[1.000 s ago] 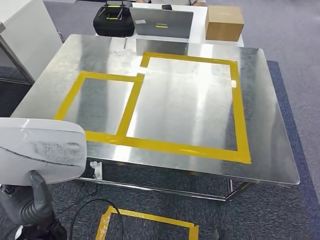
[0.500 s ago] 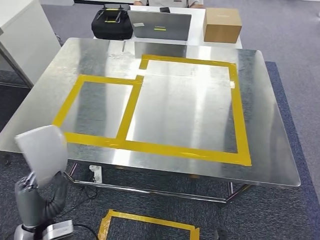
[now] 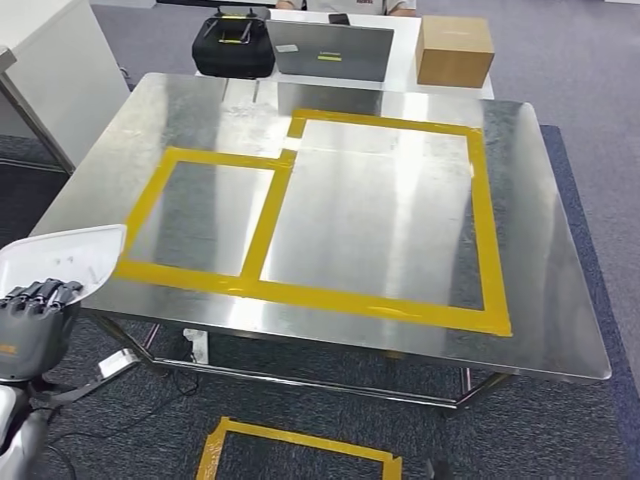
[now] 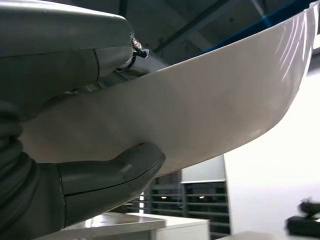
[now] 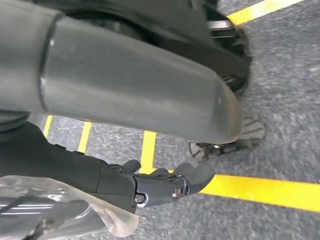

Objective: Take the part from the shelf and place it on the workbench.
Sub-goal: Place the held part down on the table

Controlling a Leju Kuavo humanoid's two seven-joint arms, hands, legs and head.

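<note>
A white curved part [image 3: 66,258] sits in my left hand [image 3: 32,322] at the lower left of the head view, just off the front left corner of the steel workbench [image 3: 528,250]. The fingers [image 3: 41,293] lie along the part's near edge. In the left wrist view the thumb [image 4: 109,175] presses under the part's pale shell [image 4: 211,115]. The bench top carries a small yellow-taped rectangle [image 3: 200,215] and a larger one [image 3: 377,215], both bare. My right hand [image 5: 166,182] hangs over the grey floor, its fingers held out with nothing in them.
Behind the bench stand a black bag [image 3: 232,45], a grey laptop [image 3: 330,50] and a cardboard box [image 3: 454,50]. A white cabinet [image 3: 53,70] stands at the far left. Yellow tape [image 3: 302,445] marks the carpet in front of the bench.
The left hand has turned the part from tilted upright to lying flatter, and raised it toward the bench's front left corner. The head view has shifted slightly.
</note>
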